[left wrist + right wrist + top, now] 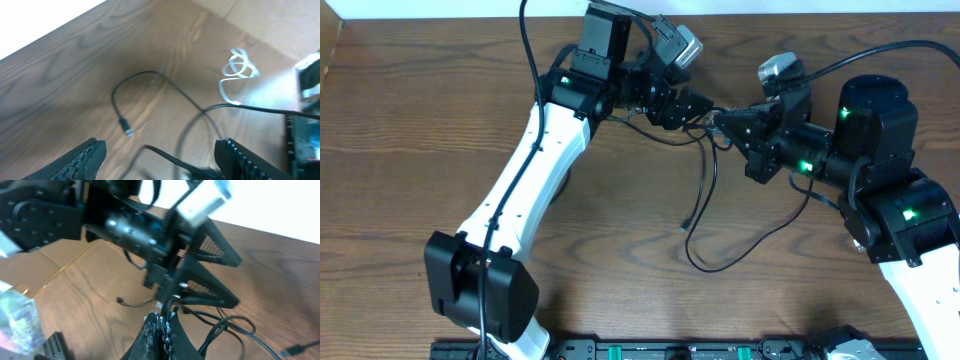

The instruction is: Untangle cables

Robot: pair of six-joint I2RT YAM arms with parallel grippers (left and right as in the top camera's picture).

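Note:
Thin black cables (703, 185) hang in loops from where my two grippers meet at the back middle of the table; one plug end (684, 226) dangles above the wood. My right gripper (722, 120) is shut, and in its wrist view a black cable (220, 330) comes out from between the fingertips of the gripper (164, 317). My left gripper (698, 103) faces it, open. In the left wrist view a black strand (170, 157) passes between the wide-apart fingers (245, 160) without being pinched. Beyond are a plug end (128, 132) and a coiled white cable (237, 70).
The wooden table (420, 120) stretches to the left and front. A black rail (670, 350) runs along the front edge. A crumpled clear plastic bag (17, 315) shows at the left of the right wrist view. The white wall borders the table's far edge.

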